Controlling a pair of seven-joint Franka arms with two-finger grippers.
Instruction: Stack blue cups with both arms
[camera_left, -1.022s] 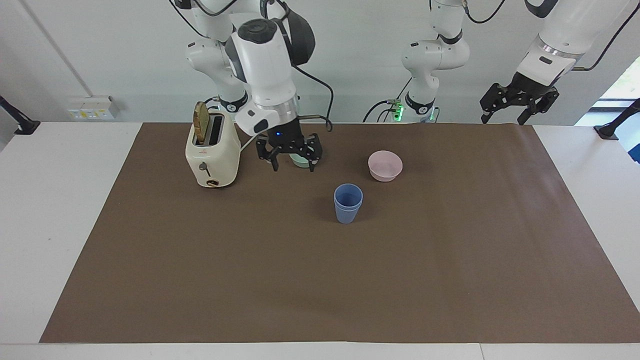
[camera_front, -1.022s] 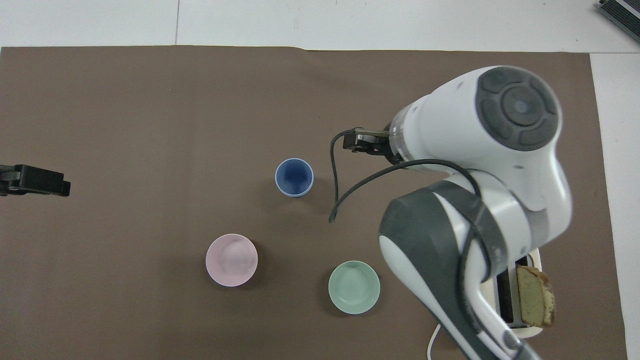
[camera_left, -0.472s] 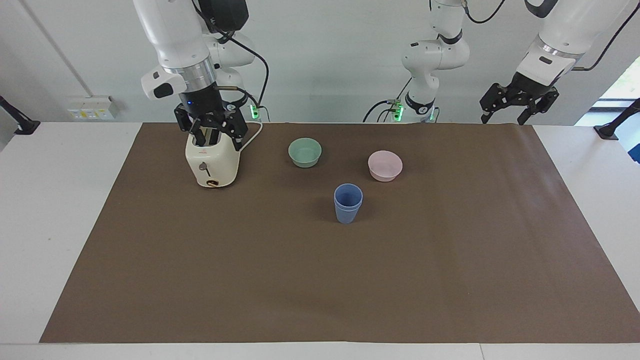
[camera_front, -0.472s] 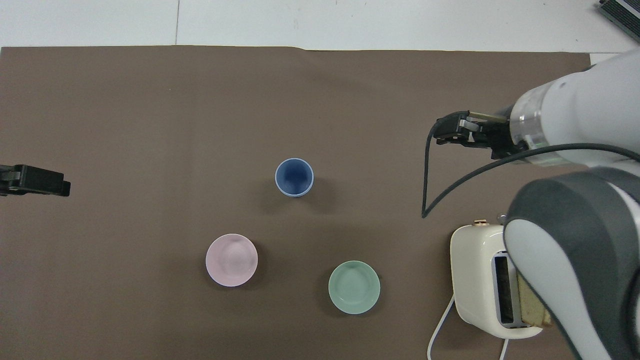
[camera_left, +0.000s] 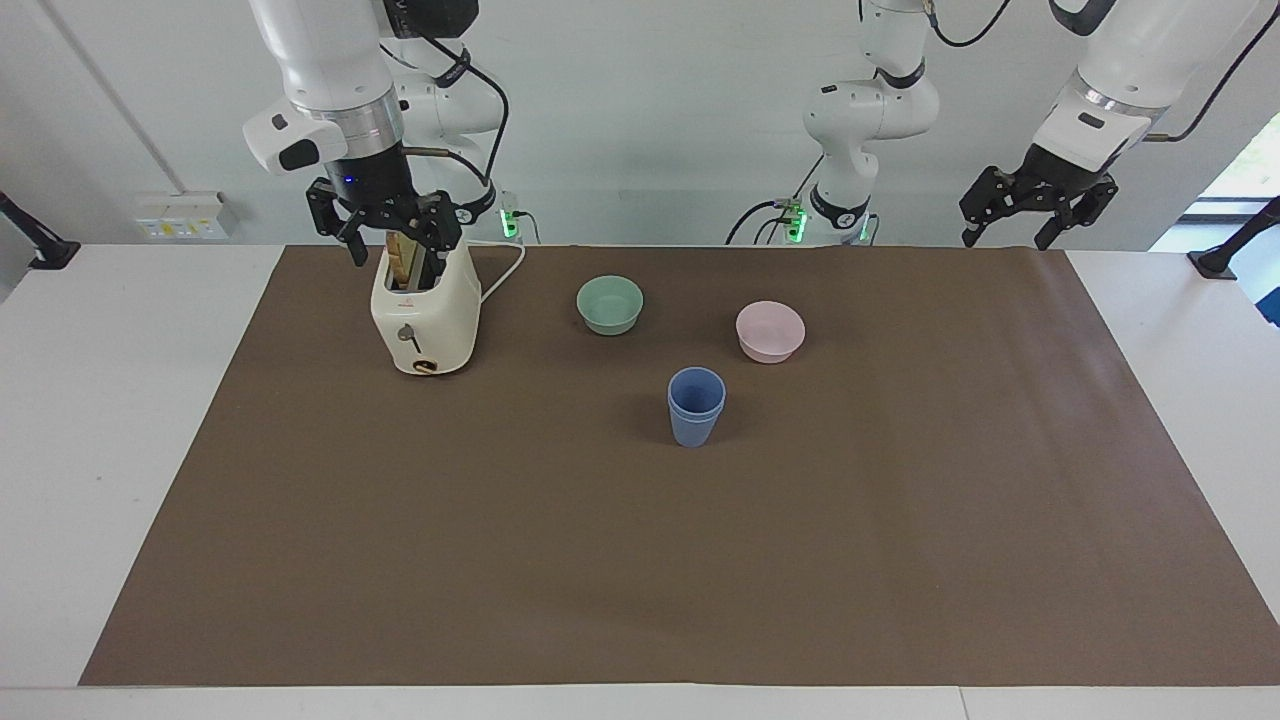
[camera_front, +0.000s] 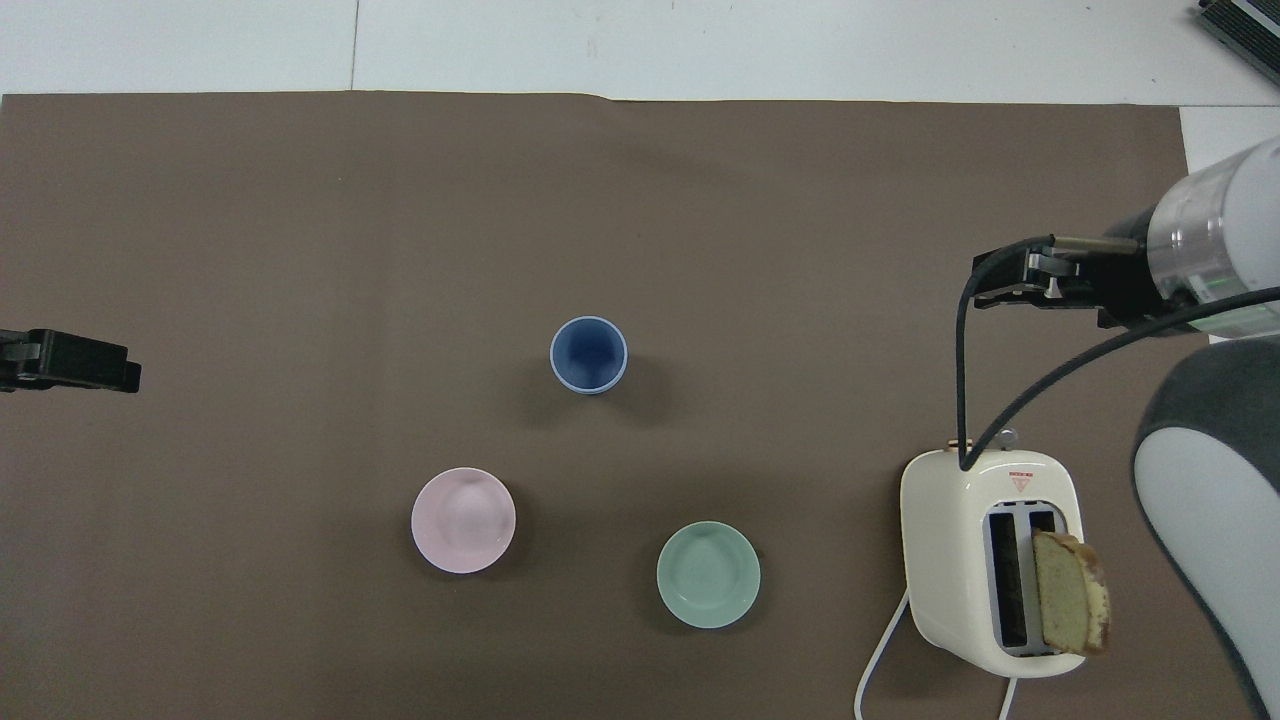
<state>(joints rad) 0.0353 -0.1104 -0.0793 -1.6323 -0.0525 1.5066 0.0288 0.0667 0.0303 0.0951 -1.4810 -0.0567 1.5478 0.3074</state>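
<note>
The two blue cups (camera_left: 696, 405) stand nested one in the other, upright on the brown mat (camera_left: 640, 560), farther from the robots than the two bowls. In the overhead view the blue cups (camera_front: 588, 354) show as one blue rim. My right gripper (camera_left: 395, 245) is open and empty, raised high in front of the toaster (camera_left: 425, 310). My left gripper (camera_left: 1005, 235) is open and empty, and waits raised over the mat's edge at the left arm's end; its tip also shows in the overhead view (camera_front: 70, 360).
A mint-green bowl (camera_left: 610, 303) and a pale pink bowl (camera_left: 770, 330) sit nearer to the robots than the cups. The cream toaster holds a slice of bread (camera_front: 1070, 605) at the right arm's end, with its white cord (camera_left: 505, 270) trailing toward the robots.
My right gripper has risen and swung from in front of the green bowl to in front of the toaster at the right arm's end. The cups and the left arm have not moved.
</note>
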